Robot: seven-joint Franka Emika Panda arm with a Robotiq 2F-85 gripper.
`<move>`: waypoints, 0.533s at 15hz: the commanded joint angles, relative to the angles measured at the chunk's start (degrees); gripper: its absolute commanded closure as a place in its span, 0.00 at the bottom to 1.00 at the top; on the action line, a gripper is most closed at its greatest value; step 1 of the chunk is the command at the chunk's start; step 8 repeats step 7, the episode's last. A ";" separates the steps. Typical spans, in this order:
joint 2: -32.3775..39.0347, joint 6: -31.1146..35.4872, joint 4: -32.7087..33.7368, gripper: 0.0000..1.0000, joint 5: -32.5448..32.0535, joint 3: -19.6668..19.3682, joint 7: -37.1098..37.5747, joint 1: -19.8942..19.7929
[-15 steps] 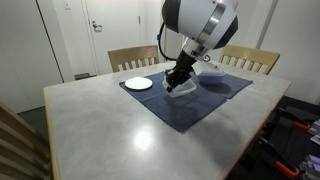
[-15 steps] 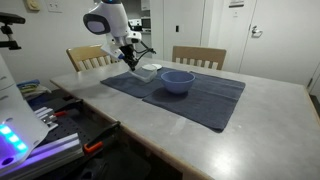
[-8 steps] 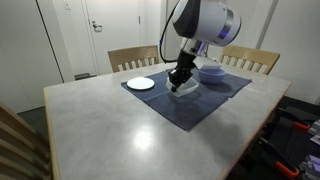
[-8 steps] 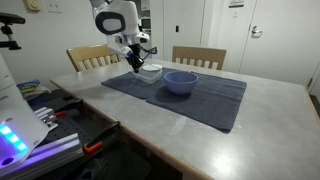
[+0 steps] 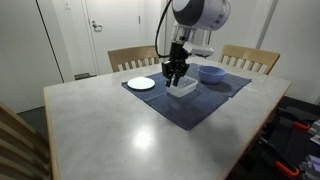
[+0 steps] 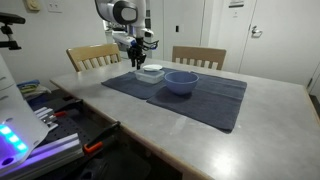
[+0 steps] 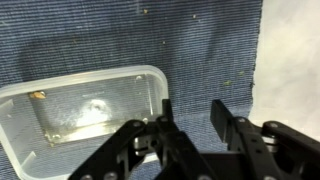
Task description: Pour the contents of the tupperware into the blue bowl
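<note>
Lifted off the tupperware, fingers apart; blue bowl beside, plate near.

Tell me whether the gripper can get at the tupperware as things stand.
Probably yes. The gripper hangs right above the tupperware, jaws apart and empty, with nothing between them. The bowl sits beside it on the cloth, out of the way.
</note>
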 commanded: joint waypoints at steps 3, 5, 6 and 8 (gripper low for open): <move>-1.30 1.27 0.92 0.12 -3.39 7.10 6.84 -4.62; -2.46 1.51 0.56 0.01 -5.30 6.98 9.97 -4.20; -3.00 1.68 0.34 0.00 -6.23 6.90 11.10 -4.15; -3.54 2.19 0.14 0.00 -6.59 7.13 11.49 -4.33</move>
